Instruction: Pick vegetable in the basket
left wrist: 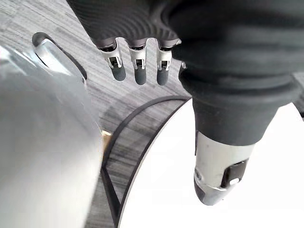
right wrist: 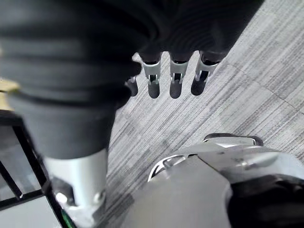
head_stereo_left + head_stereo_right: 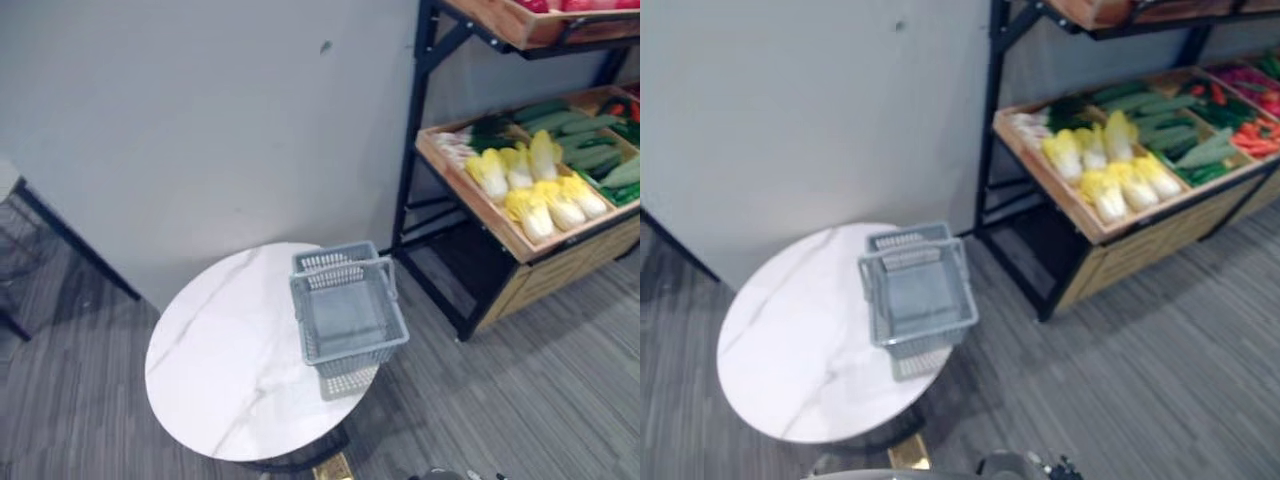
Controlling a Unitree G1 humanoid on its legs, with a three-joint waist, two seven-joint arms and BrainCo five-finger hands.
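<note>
Hands idle, basket empty, vegetables on the far shelf

Nearest, the left hand [image 1: 139, 64] hangs by the bench [image 3: 220, 370] rim and the right hand [image 2: 175, 78] over the floor [image 2: 256, 90], both with fingers straight and holding nothing. The grey basket [image 3: 345, 322] sits empty on the bench's right side. Far right, the shelf [image 3: 497, 225] holds pale yellow cabbages [image 3: 535, 195], leafy and plump, beside dark green cucumbers [image 3: 585, 140]. The right hand looks best placed: reach for a front cabbage and curl round its middle, gently.
</note>
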